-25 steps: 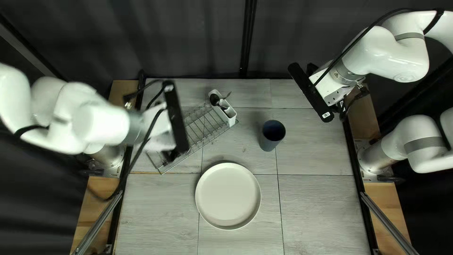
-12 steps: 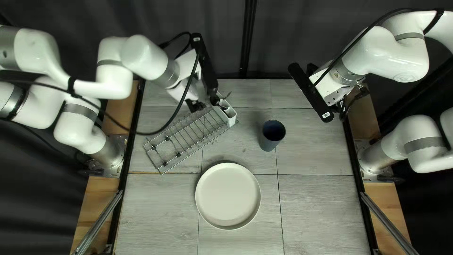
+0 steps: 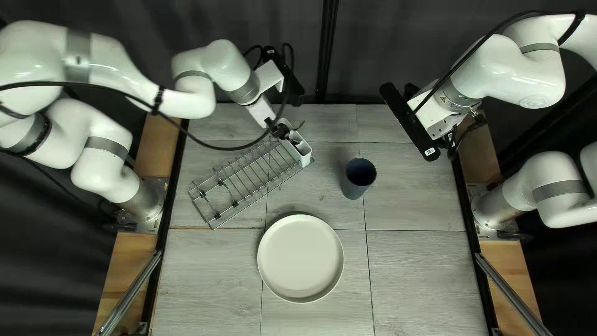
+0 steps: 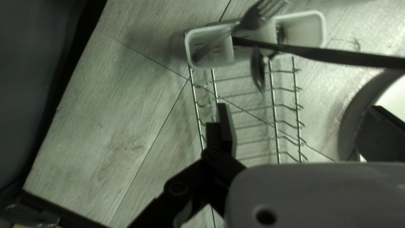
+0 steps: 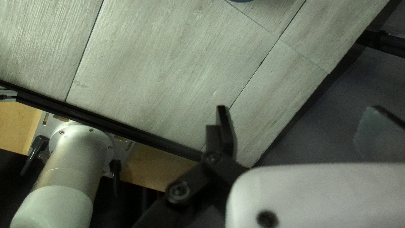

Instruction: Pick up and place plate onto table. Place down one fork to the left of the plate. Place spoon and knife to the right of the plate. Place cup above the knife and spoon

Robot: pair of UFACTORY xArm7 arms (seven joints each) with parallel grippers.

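My left gripper [image 3: 273, 126] is over the white cutlery holder [image 3: 302, 151]. In the left wrist view, my left gripper [image 4: 301, 126] stands open with nothing between its fingers. Ahead of it, the holder [image 4: 189, 47] bears a fork [image 4: 252, 20], a spoon [image 4: 258, 69] and a long dark utensil [image 4: 337, 55], likely a knife. The cream plate [image 3: 300, 258] lies flat on the table, in front of the dark blue cup [image 3: 359, 179]. My right gripper [image 3: 450, 138] is near the right edge; in the right wrist view my right gripper [image 5: 301, 126] is open and holds nothing.
A wire dish rack [image 3: 247, 180] extends from the holder toward the left of the top left view. My left arm's black cable loops above it. The table's dark right rail [image 5: 126, 133] and an arm base [image 5: 69, 169] lie beside my right gripper.
My left arm swung from over the rack toward the far side and the cutlery holder, uncovering the rack. Its gripper then turned and shifted slightly right. My right arm, the plate and the cup stayed put.
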